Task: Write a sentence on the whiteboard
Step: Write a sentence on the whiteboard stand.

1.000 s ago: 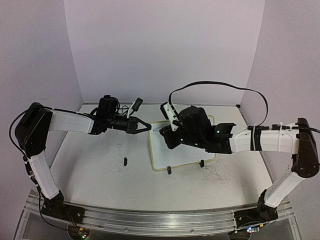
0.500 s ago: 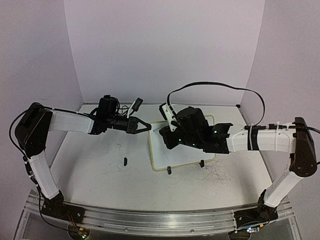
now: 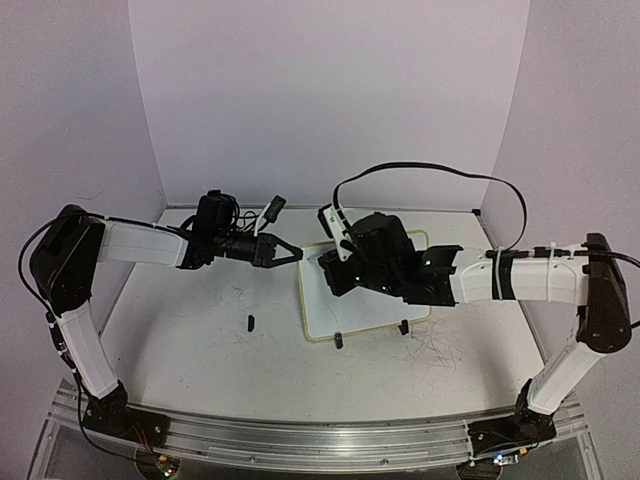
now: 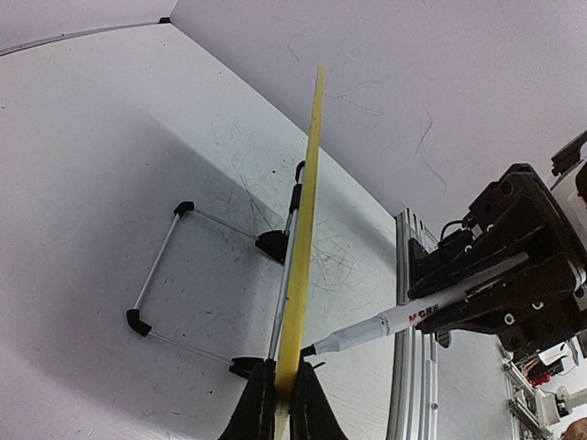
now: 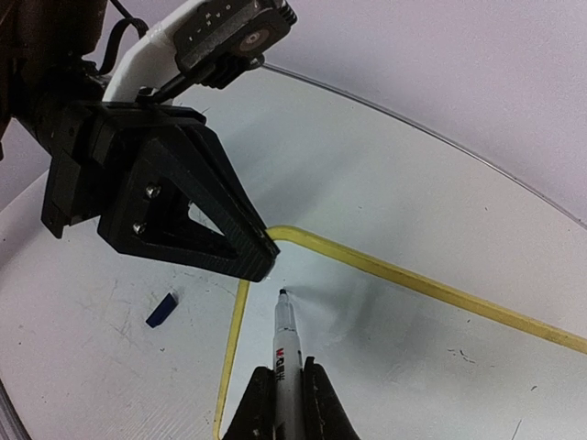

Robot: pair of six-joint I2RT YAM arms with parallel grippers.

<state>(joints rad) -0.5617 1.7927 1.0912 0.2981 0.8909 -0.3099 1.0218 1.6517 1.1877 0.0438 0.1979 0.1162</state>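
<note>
The whiteboard (image 3: 355, 312) stands tilted on the table at centre, with a cream-yellow frame (image 5: 404, 280) and black feet (image 3: 339, 341). My left gripper (image 3: 298, 254) is shut on the frame at the board's top left corner; it shows edge-on in the left wrist view (image 4: 307, 202), between my closed fingers (image 4: 282, 403). My right gripper (image 5: 287, 403) is shut on a white marker (image 5: 286, 353). The marker's tip is at the board's surface just inside that corner, close to the left finger (image 5: 197, 211). No blue sentence shows on the bare white surface.
A small dark blue cap (image 3: 250, 322) lies on the table left of the board and shows in the right wrist view (image 5: 160, 310). Grey scribbles (image 3: 435, 350) mark the table to the right. The board's wire stand (image 4: 151, 275) juts out behind it. White walls enclose the table.
My right arm has shifted slightly left, bringing the marker closer to the board's top left corner. The left arm and the board have not moved.
</note>
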